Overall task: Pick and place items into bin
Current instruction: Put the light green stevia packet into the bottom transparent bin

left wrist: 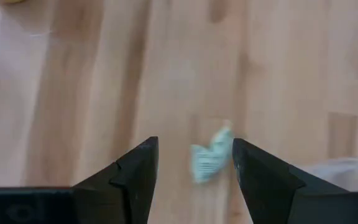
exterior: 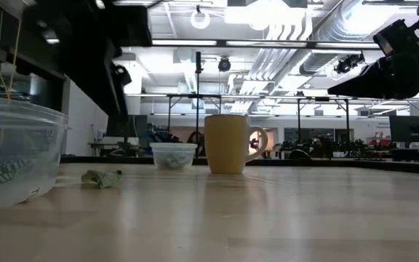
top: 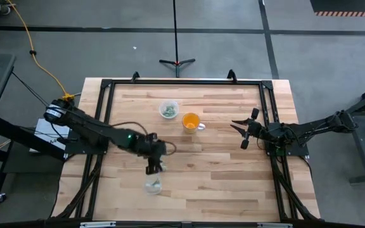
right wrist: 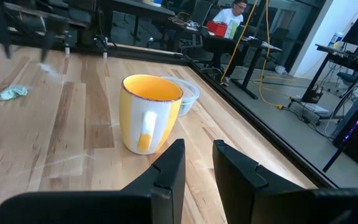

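Note:
One tiny pale green-grey piece [left wrist: 210,158] lies flat on the wooden table, also seen in the low view [exterior: 100,178] and the right wrist view [right wrist: 11,93]. My left gripper [left wrist: 194,146] hangs over it pointing down [top: 155,166]. It is open, with one finger on either side of the piece. More green pieces lie in a small clear bowl [top: 168,109] at the far middle. A second clear bowl [top: 152,185] stands just nearer than the left gripper. My right gripper [top: 244,133] waits mostly shut at the table's right, facing the orange cup [right wrist: 151,112].
The orange cup [top: 191,121] with its white handle stands beside the small bowl [exterior: 173,155]. The near clear bowl [exterior: 13,153] fills the low view's left. A black frame [top: 106,85] runs round the table's edges. Bare wood lies between the two arms.

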Controlling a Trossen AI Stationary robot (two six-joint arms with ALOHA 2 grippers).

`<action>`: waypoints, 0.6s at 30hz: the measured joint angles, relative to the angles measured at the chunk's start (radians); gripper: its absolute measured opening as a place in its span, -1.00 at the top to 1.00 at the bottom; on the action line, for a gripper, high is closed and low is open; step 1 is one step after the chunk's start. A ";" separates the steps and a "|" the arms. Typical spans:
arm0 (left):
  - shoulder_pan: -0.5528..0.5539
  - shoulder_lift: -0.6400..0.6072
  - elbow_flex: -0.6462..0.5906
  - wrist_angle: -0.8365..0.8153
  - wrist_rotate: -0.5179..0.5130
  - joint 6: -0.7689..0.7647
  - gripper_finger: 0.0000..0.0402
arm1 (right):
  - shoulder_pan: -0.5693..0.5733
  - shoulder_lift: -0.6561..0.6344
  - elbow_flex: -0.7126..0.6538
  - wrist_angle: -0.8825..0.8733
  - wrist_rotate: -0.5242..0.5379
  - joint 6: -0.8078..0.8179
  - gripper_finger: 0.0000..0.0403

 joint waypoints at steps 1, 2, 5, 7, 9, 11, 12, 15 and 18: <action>0.022 0.011 0.000 -0.002 0.021 0.019 -0.20 | 0.000 0.000 0.000 -0.001 0.000 0.001 0.63; 0.039 0.022 0.000 0.002 0.043 0.042 -0.20 | 0.000 0.000 0.000 -0.003 -0.002 0.002 0.63; 0.055 0.068 0.000 0.008 0.089 0.144 -0.15 | 0.000 0.000 0.000 -0.017 -0.006 0.004 0.63; 0.052 0.104 0.000 0.014 0.099 0.201 -0.09 | 0.000 0.000 0.000 -0.027 -0.004 0.017 0.63; 0.051 0.126 -0.002 0.012 0.102 0.235 -0.03 | 0.000 -0.001 0.000 -0.034 -0.002 0.019 0.63; 0.052 0.133 -0.001 0.021 0.104 0.236 0.03 | 0.000 0.000 0.000 -0.037 -0.002 0.019 0.63; 0.052 0.133 -0.001 0.021 0.111 0.235 0.05 | 0.000 0.000 0.000 -0.037 0.000 0.019 0.63; 0.052 0.133 0.000 0.041 0.121 0.236 0.12 | 0.000 0.000 0.000 -0.037 0.000 0.019 0.63; 0.052 0.133 0.000 0.059 0.164 0.240 0.17 | 0.000 0.000 0.000 -0.038 0.000 0.019 0.63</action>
